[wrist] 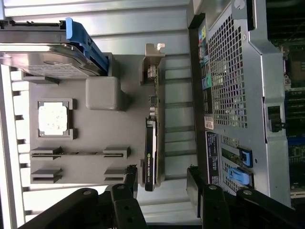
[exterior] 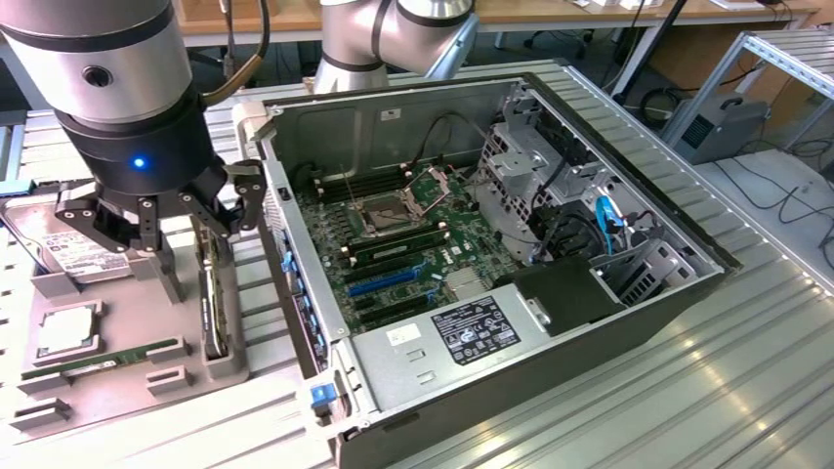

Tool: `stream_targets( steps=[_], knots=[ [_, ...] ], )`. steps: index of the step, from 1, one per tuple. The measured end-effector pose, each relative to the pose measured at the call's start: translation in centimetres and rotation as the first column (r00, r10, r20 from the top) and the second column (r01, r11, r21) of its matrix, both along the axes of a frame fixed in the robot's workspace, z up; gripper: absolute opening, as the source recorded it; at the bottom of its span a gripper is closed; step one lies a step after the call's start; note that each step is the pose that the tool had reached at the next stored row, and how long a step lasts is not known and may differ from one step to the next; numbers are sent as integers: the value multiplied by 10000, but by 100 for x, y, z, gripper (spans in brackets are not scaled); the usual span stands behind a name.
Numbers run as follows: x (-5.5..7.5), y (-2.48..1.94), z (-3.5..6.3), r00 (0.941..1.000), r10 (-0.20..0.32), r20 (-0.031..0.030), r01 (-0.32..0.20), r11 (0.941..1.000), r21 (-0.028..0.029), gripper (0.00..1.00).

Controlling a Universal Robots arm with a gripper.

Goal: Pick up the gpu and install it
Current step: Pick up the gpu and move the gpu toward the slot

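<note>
Here, wide-jawed tool (wrist: 162,175) over gpu (wrist: 151,157), lettering illegible.

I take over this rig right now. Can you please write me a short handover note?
The gripper: open, holding nothing, above the gpu, with a finger to each side.
The gpu: stands on edge in the gray tray, beside the open computer case.
Done: the gripper is lined up over the gpu.
Left: the gpu is not gripped and not installed.

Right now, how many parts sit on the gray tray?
4: hard drive at the far end in the exterior view, CPU in the middle, RAM stick at the near end, GPU on edge beside the case. Arm may hide more.
</note>
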State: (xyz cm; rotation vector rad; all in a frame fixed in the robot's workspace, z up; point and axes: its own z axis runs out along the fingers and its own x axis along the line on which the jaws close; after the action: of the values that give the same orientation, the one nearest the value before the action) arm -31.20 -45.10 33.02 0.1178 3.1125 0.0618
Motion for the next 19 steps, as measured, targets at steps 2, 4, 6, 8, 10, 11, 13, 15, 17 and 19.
stream_targets(
  steps=[2,4,6,8,10,11,13,15,17,19],
  knots=[
    [0,0,-10,10000,0,1,0,10000,0,54],
    [0,0,-22,10000,0,0,0,10000,0,54],
    [0,0,-32,10000,-1,1,1,10000,0,54],
    [0,0,-44,10000,-1,0,1,10000,0,54],
    [0,0,-53,10000,0,1,0,10000,0,54],
    [0,0,-58,10000,0,1,0,10000,0,54],
    [0,0,-69,10000,0,0,0,10000,0,54],
    [0,0,-79,10000,0,0,0,10000,0,54],
    [0,0,-93,10000,0,0,0,10000,0,54],
    [0,0,-107,10000,0,1,0,10000,0,54]
  ],
)
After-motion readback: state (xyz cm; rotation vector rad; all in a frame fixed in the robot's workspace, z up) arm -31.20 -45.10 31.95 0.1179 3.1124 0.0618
